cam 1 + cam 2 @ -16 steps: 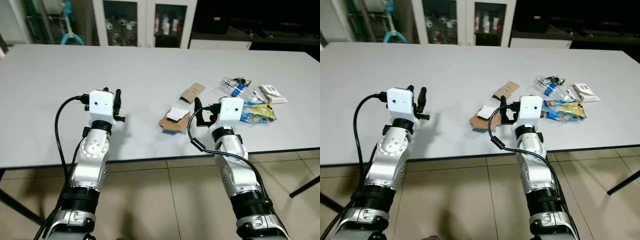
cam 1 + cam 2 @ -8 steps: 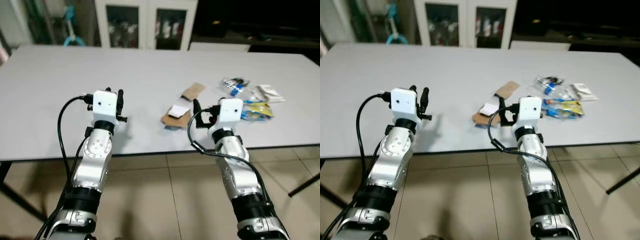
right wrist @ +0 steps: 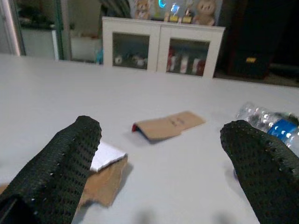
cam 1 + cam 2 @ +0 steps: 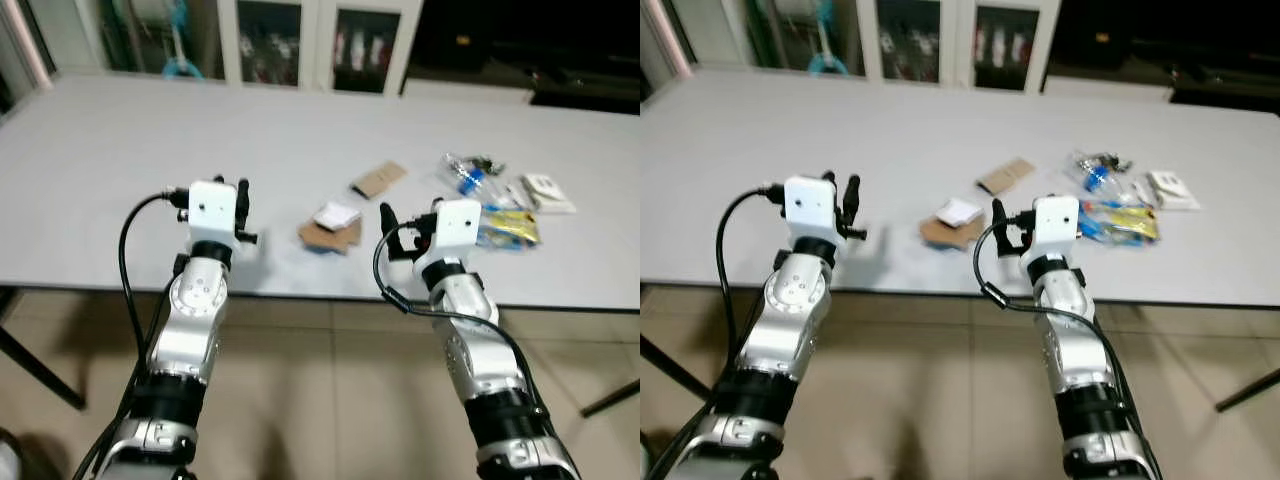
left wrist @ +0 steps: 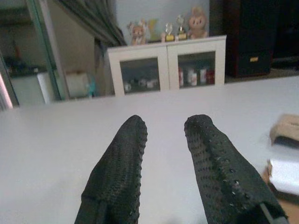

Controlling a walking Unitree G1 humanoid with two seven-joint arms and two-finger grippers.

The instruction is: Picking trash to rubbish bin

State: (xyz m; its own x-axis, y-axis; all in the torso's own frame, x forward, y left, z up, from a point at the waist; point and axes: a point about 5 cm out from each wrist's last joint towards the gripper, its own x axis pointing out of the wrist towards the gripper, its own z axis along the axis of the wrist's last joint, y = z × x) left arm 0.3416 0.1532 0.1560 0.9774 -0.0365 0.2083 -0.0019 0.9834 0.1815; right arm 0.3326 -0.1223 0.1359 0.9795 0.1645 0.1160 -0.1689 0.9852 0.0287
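The long white table (image 4: 150, 150) carries all the trash on its right half: a flat brown cardboard piece (image 4: 330, 234) with a white paper (image 4: 337, 215) lying on it near the front edge, a folded brown card (image 4: 378, 179) behind it, and a plastic bottle (image 4: 465, 175) and yellow wrapper (image 4: 510, 228) further right. The right gripper (image 3: 163, 154) hovers over the front edge with its fingers spread wide, the cardboard just beside it. To grasp cleanly it should shift over the cardboard's raised edge and close there, while the left gripper (image 5: 166, 154), fingers narrowly parted, idles well apart.
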